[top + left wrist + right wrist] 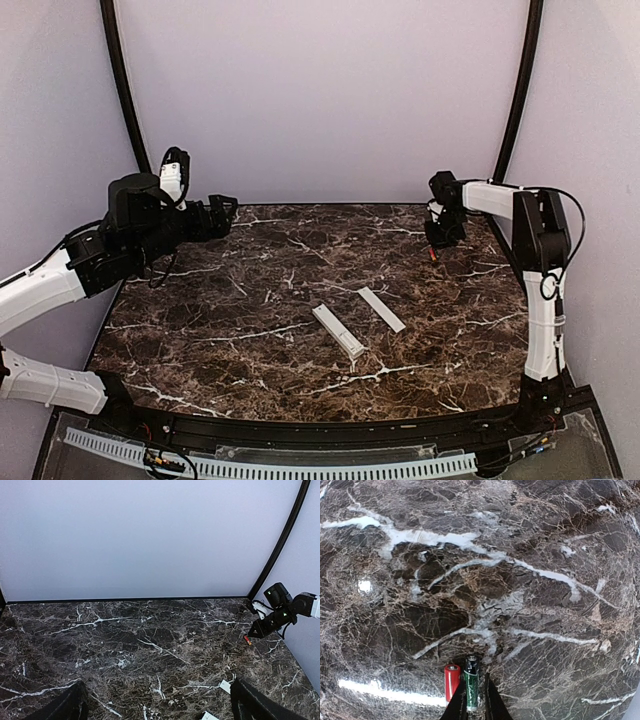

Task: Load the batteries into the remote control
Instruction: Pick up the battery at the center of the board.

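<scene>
The white remote control [338, 331] lies mid-table with its recess facing up. The flat white cover strip [381, 309] lies just right of it. My right gripper [433, 243] is at the far right of the table, tips down at the surface. In the right wrist view it [476, 706] is shut on a green-and-black battery [471, 682]. A red battery [451, 680] lies against that one, outside the left finger, and also shows in the top view [432, 256]. My left gripper [225, 212] is raised at the far left, open and empty [160, 712].
The marble table [250, 300] has a raised black front edge [300, 432]. White walls and black corner posts close in the back and sides. The left wrist view shows the right gripper [265, 626] with the red battery [246, 640] below it.
</scene>
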